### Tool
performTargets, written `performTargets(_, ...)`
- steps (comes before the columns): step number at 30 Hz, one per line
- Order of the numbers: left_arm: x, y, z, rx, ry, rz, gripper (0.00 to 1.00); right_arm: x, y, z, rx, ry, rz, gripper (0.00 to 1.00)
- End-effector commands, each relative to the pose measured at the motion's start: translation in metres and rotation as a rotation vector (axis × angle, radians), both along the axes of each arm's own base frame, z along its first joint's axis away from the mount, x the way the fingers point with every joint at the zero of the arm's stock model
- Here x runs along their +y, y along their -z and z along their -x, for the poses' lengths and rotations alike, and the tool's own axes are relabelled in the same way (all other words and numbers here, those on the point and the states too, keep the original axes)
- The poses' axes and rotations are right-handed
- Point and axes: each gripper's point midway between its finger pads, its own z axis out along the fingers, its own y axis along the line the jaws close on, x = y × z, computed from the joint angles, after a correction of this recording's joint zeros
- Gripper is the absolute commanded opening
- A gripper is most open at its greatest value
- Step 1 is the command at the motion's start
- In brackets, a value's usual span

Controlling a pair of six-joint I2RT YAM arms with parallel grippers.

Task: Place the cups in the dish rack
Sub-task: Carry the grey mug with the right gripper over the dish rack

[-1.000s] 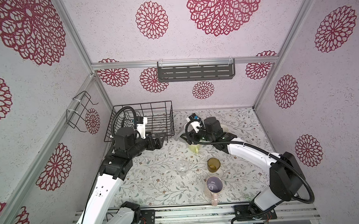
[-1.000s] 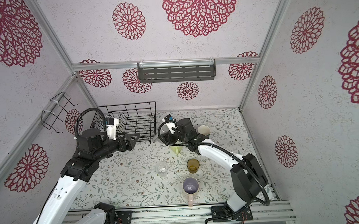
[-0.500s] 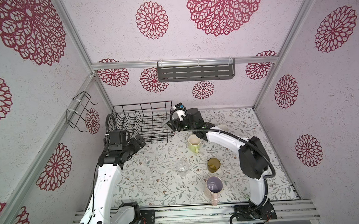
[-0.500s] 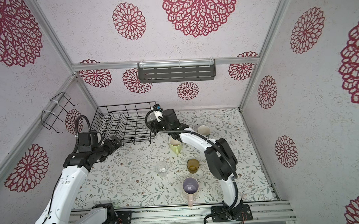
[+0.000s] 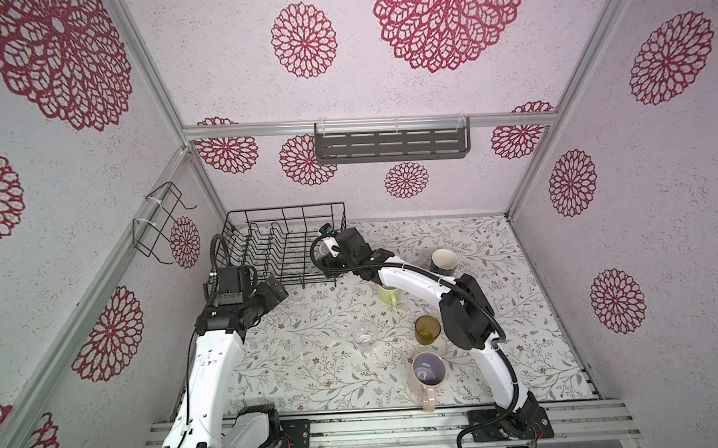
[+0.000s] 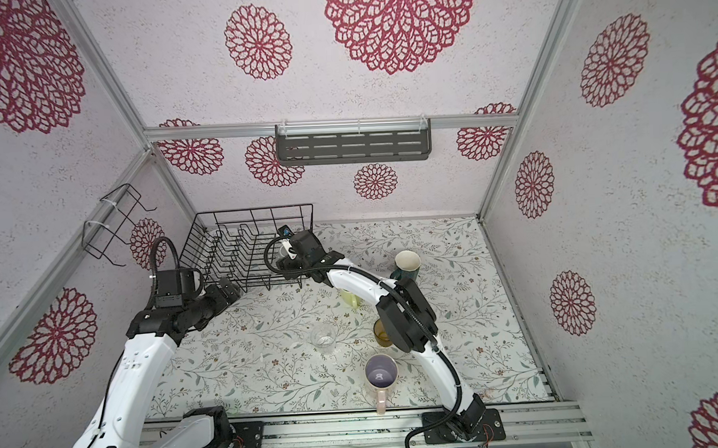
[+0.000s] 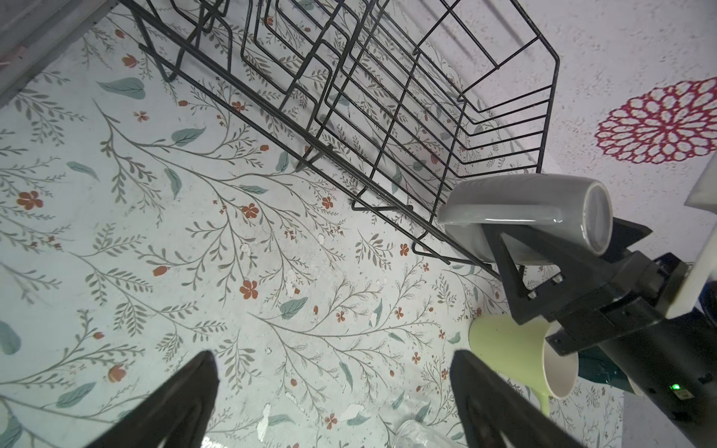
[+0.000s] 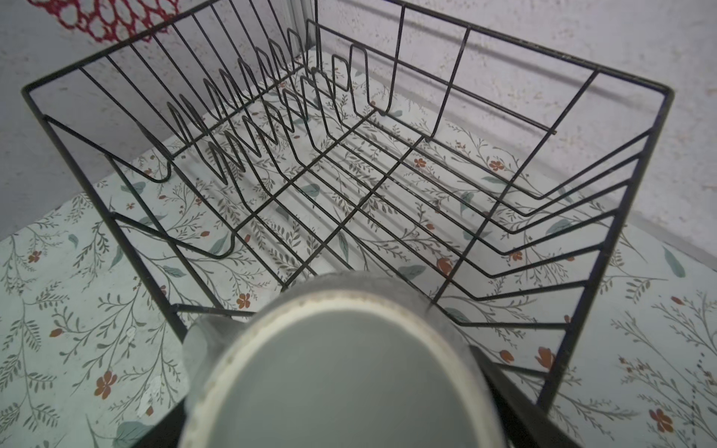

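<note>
My right gripper [image 7: 562, 232] is shut on the grey mug [image 7: 523, 221], which lies on its side with its base toward the wrist camera [image 8: 341, 368]. It hangs over the near right corner of the black wire dish rack [image 5: 286, 207] [image 6: 252, 209] [image 8: 668, 93]. My left gripper [image 5: 275, 295] [image 7: 333, 355] is open and empty by the rack's front left corner. On the table stand the yellow-green mug [image 5: 387, 294], teal mug [image 5: 444, 263], amber tumbler [image 5: 427, 329], clear glass [image 5: 364, 337] and pink mug [image 5: 428, 371].
A dark grey slotted shelf [image 5: 391, 146] hangs on the back wall. A small bent wire holder [image 5: 161, 225] hangs on the left wall. My right arm [image 5: 414, 279] arches over the yellow-green mug. The mounting rail [image 5: 358, 429] runs along the front edge.
My right gripper has carried the grey mug left from the table's middle to the rack's near right corner. My left gripper has drawn back from the rack's front toward the left.
</note>
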Motion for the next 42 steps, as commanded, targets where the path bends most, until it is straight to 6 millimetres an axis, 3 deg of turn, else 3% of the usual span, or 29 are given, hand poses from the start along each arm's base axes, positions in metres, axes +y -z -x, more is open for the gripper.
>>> performTargets(1, -0.001, 0.011, 0.0, 0.026, 0.024, 0.004, 0.97, -0.009, -0.058, 0.003, -0.068, 0.039, -0.036, 0.13)
performTargets(15, -0.008, -0.001, -0.005, -0.013, 0.07, 0.025, 0.97, -0.036, -0.074, 0.035, -0.031, 0.068, -0.04, 0.1)
performTargets(23, -0.011, -0.012, -0.005, -0.042, 0.088, 0.03, 0.97, -0.019, -0.071, 0.015, -0.081, 0.088, -0.074, 0.16)
performTargets(28, -0.005, -0.017, -0.001, -0.039, 0.08, -0.001, 0.97, -0.024, -0.063, -0.008, -0.104, 0.24, -0.057, 0.16)
performTargets(37, -0.005, -0.016, -0.003, -0.037, 0.076, 0.002, 0.97, -0.013, -0.052, -0.012, -0.105, 0.373, -0.077, 0.18)
performTargets(42, -0.005, -0.014, -0.003, -0.033, 0.079, 0.002, 0.97, -0.012, -0.036, -0.017, -0.075, 0.416, -0.062, 0.25)
